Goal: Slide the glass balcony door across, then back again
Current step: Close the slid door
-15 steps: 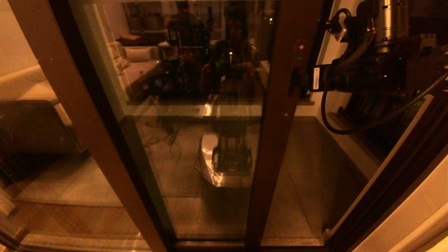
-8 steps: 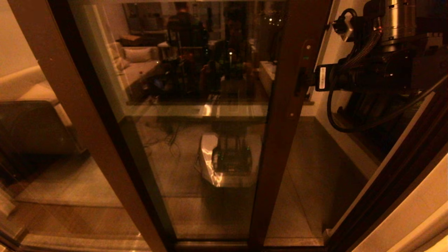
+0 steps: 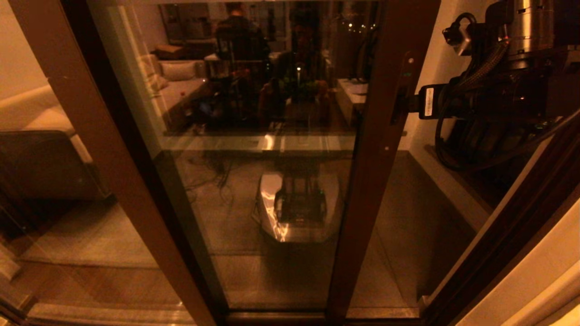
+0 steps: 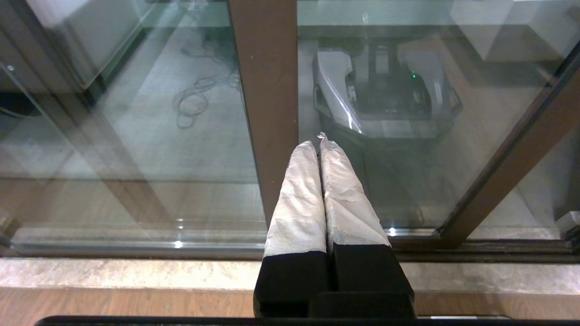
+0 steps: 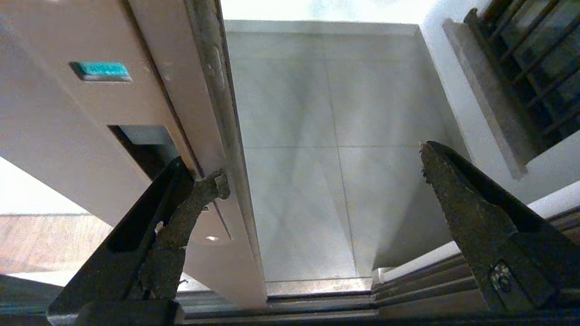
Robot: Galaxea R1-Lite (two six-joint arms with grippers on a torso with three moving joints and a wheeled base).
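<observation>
Head view: door point(image 3: 272, 149) mid-frame, its right stile point(image 3: 376, 154) short of the jamb, gap at right, right gripper point(image 3: 401, 105) at the handle slot, left wrist view: left gripper point(image 4: 321, 142) closed, empty, near the fixed stile point(image 4: 267, 90), right wrist view: right gripper point(image 5: 321, 167) spread wide, one finger point(image 5: 199, 194) hooked on the door's stile edge by the slot point(image 5: 145, 149), barred window point(image 5: 530, 59) far right

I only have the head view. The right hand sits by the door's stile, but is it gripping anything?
Observer: No. The right hand is open. One finger rests against the edge of the glass balcony door, beside the handle slot.
Operator: And the other finger?
Observer: It is out over the open gap and touches nothing.
Operator: I can't see the left hand.
Observer: The left hand is shut and empty, held low in front of a brown stile.
</observation>
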